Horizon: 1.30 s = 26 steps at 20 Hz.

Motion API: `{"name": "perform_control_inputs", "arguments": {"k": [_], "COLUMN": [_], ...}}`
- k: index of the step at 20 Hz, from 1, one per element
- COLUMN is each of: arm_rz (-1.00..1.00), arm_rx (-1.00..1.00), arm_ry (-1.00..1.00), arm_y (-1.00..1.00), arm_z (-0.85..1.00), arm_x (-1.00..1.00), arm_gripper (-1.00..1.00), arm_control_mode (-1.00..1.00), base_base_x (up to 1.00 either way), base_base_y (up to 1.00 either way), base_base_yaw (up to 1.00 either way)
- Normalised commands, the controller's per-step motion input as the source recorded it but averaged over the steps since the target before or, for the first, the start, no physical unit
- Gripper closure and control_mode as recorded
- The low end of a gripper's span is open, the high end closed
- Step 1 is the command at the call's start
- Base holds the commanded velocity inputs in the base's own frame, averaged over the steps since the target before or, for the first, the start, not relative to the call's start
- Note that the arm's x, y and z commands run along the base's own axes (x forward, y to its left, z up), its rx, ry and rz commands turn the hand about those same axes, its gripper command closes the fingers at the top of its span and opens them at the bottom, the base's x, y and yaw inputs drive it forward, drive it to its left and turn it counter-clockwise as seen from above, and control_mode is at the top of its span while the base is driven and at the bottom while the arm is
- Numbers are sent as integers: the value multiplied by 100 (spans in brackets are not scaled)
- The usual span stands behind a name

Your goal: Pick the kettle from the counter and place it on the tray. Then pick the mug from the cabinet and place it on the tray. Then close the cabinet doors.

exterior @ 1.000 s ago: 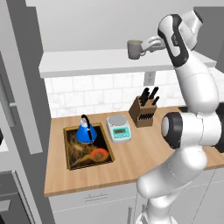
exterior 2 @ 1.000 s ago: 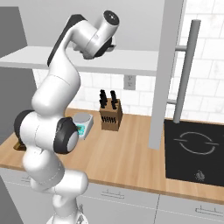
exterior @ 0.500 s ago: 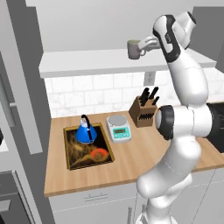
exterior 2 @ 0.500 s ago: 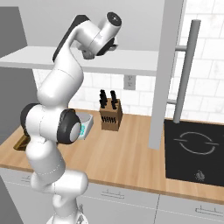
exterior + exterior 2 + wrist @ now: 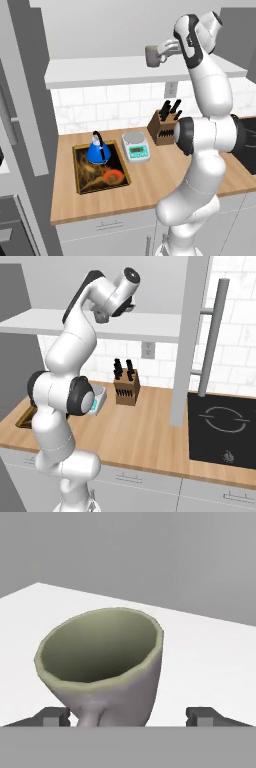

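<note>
While the arm reached up toward the top of the left base view, its fingers (image 5: 159,51) were at the handle side of the mug (image 5: 151,55), which sat on the white shelf of the cabinet (image 5: 100,70) in the upper middle of that frame. In the hand view the mug (image 5: 102,664) filled the centre, its greenish inside open toward the camera and its handle pointing down between the two dark fingertips (image 5: 52,716), which stood spread well apart on either side of it without pinching it.

The kettle (image 5: 98,150) rested on the tray (image 5: 82,179) at the left of the frame, at the tray's far end, with the orange spot nearer the camera. Just beside the tray to the right on the desk (image 5: 150,185) lay a small white scale (image 5: 136,146), and beyond it a knife block (image 5: 164,125) against the tiled wall. In the right base view a cabinet door (image 5: 187,331) with a steel bar handle stood swung open at the upper right, above the black stovetop (image 5: 222,428).
</note>
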Motion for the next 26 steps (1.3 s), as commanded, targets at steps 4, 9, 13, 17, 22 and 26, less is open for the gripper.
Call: {"name": "perform_control_inputs", "arguments": {"k": [4, 9, 13, 17, 22, 26], "arm_rz": [0, 0, 0, 7, 10, 9], "arm_rx": [0, 0, 0, 0, 0, 0], "arm_ry": [-8, -11, -12, -21, -11, -2], "arm_y": [11, 13, 11, 16, 16, 25], "arm_z": [-6, -20, -11, 0, -1, -8], "arm_x": [0, 0, -9, -71, -98, -100], "arm_gripper": [100, 100, 100, 100, 100, 100], "arm_control_mode": [-100, -100, -100, -100, -100, -100], "base_base_x": [0, 0, 0, 0, 0, 0], "base_base_y": [0, 0, 0, 0, 0, 0], "base_base_yaw": [0, 0, 0, 0, 0, 0]}}
